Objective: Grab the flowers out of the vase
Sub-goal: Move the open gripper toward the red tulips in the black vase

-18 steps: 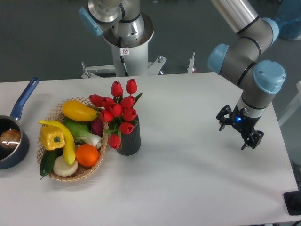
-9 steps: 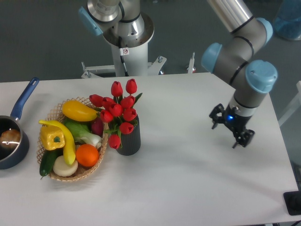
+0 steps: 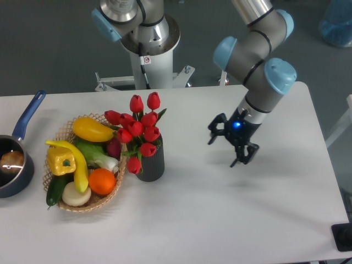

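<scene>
The flowers (image 3: 137, 127), a bunch of red closed tulips with green stems, stand in the dark ribbed vase (image 3: 150, 163) left of the table's middle. My gripper (image 3: 225, 150) hangs open and empty above the table, well to the right of the vase and apart from it. Its two dark fingers (image 3: 240, 159) point down and to the left.
A woven basket (image 3: 108, 198) with yellow squash, a yellow pepper, an orange, greens and a cucumber touches the vase's left side. A blue-handled saucepan (image 3: 15, 159) sits at the left edge. A second robot base (image 3: 147, 41) stands behind the table.
My gripper has moved left toward the vase, by about a sixth of the table's width, and stays open. The flowers and vase have not moved.
</scene>
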